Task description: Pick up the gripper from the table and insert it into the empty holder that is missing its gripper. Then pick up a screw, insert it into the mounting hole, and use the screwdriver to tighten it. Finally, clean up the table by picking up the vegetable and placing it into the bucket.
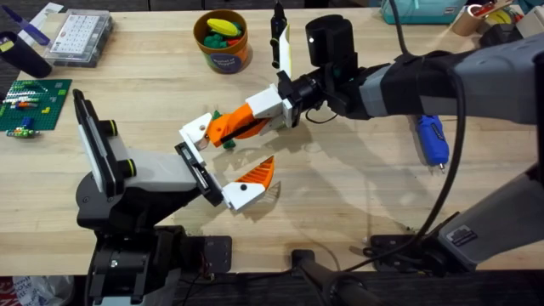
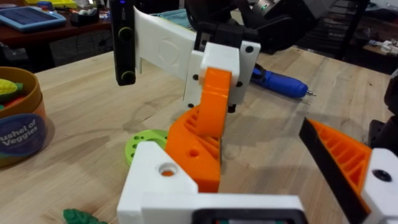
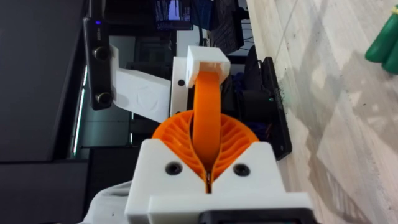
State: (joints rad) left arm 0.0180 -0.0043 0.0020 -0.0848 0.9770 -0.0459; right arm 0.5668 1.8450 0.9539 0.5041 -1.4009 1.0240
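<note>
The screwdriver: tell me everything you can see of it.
The screwdriver is a blue, pen-shaped tool with a glossy, plastic-looking body and a thin metal bit at one end. It lies flat on the wooden table, on the right side, with the bit pointing toward the near edge. The right arm passes above its far end and hides that part in the overhead view. Nothing grips it, and it appears to touch nothing but the tabletop.

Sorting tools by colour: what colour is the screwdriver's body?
Blue; the screwdriver shows best in the overhead view.
</note>
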